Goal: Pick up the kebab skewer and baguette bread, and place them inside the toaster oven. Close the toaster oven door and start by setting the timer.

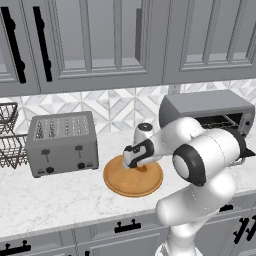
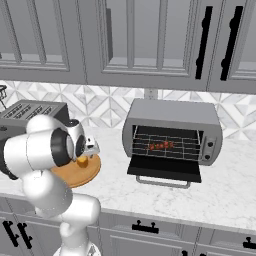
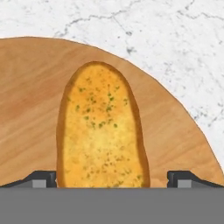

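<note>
A: How did things stand around the toaster oven?

B: It sat on the marble counter with the toaster oven door dropped flat in front of it. The kebab skewer already lay on the wire rack inside. Well to the oven's left was the round wooden board, and left of that again the slotted toaster.

A: And the bread?

B: The baguette bread lay flat on that board, away from the oven. The gripper hovered just over it with its jaws spread as wide as they go, one tip on either side of the loaf, holding nothing.

A: How would it handle?

B: I judged it light and crusty, stiff enough not to sag, though a hard squeeze could crush it. The best hold looked to be across its narrow width near the middle, where the sides ran nearly parallel.
</note>
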### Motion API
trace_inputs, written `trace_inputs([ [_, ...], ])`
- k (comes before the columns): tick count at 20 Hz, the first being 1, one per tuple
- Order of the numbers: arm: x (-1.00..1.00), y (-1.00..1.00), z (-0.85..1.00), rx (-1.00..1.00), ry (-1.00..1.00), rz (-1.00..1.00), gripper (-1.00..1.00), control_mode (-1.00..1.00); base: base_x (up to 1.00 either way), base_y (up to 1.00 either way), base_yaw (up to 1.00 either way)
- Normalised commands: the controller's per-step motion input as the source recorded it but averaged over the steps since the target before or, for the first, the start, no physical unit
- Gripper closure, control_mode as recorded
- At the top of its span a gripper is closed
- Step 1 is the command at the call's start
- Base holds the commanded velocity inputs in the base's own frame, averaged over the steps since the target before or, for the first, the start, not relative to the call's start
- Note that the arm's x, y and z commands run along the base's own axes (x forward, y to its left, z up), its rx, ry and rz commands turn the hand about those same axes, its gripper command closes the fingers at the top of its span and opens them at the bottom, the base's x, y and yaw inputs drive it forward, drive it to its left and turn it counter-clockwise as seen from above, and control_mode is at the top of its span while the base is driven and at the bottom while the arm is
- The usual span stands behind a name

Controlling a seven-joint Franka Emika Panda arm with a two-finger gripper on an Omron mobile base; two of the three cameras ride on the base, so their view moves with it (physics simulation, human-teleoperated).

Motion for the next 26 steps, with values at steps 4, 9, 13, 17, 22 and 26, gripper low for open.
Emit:
trace_inputs([
  [4,0.00,0.00,-0.26,0.00,0.00,0.00,-1.00,-1.00,0.00,0.00,0.00],
  [9,0.00,0.00,-0.29,0.00,0.00,0.00,1.00,-1.00,0.00,0.00,0.00],
  [13,0.00,0.00,-0.30,0.00,0.00,0.00,1.00,-1.00,0.00,0.00,0.00],
  [17,-0.02,-0.01,-0.28,0.00,-0.06,0.00,1.00,-1.00,0.00,0.00,0.00],
  [22,-0.10,-0.16,0.07,0.00,-0.08,-0.03,1.00,-1.00,0.00,0.00,0.00],
  [26,-0.54,-0.23,0.63,0.00,-0.15,0.00,1.00,-1.00,0.00,0.00,0.00],
])
